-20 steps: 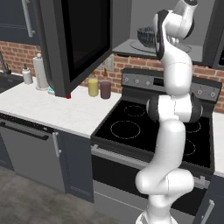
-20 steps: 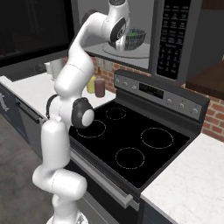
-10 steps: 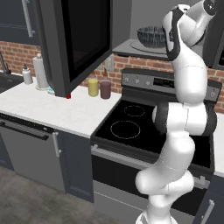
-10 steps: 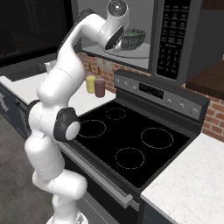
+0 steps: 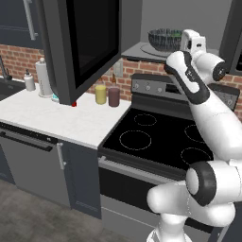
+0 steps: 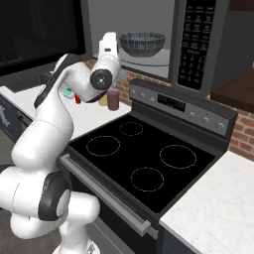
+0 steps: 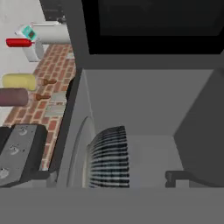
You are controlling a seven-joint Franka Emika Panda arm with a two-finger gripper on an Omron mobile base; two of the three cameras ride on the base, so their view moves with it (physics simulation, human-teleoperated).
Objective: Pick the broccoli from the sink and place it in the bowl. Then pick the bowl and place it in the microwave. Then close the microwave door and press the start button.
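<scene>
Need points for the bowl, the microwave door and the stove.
bowl [image 6: 142,43], right base view, patterned outer wall.
microwave door [image 5: 90,35], left base view, black glass window.
stove [image 6: 149,161], right base view, bare black cooktop between the burner rings.

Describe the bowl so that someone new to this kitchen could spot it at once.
Look above the black stove to the open microwave mounted over it. On the round glass turntable inside its grey cavity sits the bowl: round, deep, with a dark ribbed pattern outside, the only dish in there.
</scene>
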